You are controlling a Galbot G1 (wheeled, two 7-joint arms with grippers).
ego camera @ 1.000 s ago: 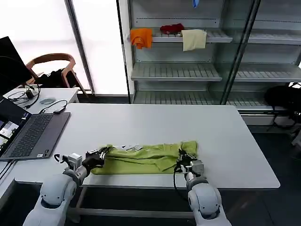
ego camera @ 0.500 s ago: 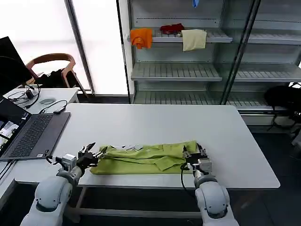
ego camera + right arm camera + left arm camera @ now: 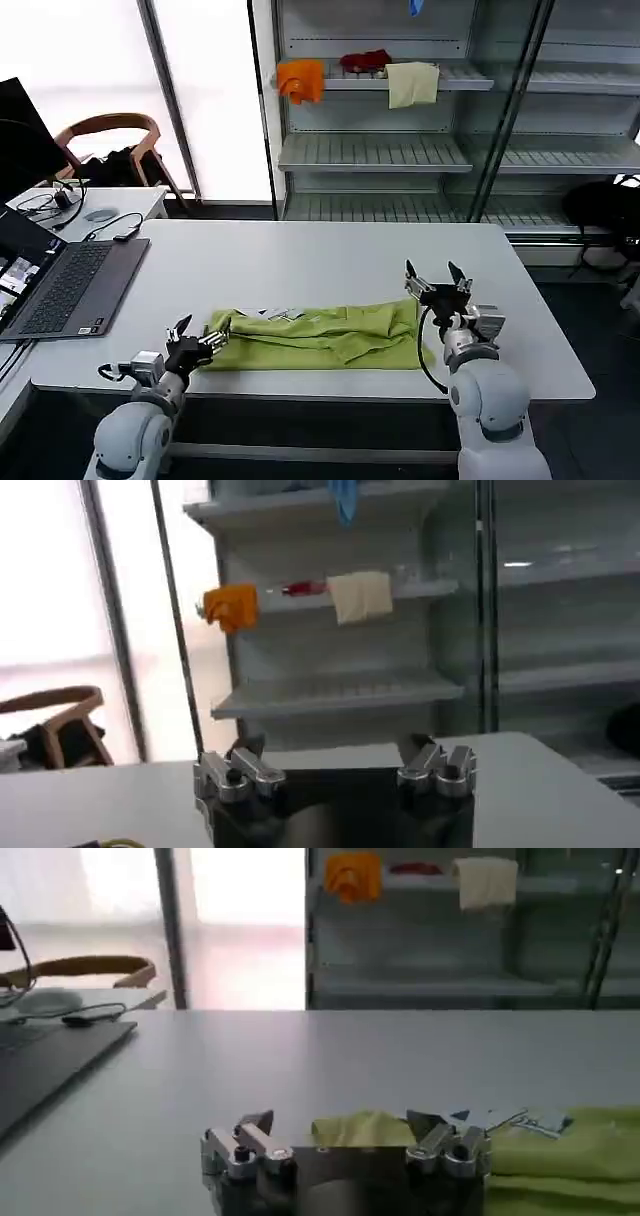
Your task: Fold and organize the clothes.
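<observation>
Both end effectors gape: left beside T-shirt, right raised.

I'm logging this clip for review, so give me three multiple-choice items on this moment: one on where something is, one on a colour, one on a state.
1. Where does the T-shirt lie?
A. on the laptop
B. near the front edge of the white table
C. on a shelf

2. What colour is the cloth hanging left of the cream cloth?
A. orange
B. blue
C. black

3. How is the right tool?
A. shut on the T-shirt
B. open, raised off the fabric
C. resting on the laptop

Key: 1 B, the lime-green T-shirt lies on the white table by its front edge. 2 A, the orange cloth hangs beside the cream cloth. 3 B, the right tool stands spread above the shirt's end; the left tool sits open at the other end.
</observation>
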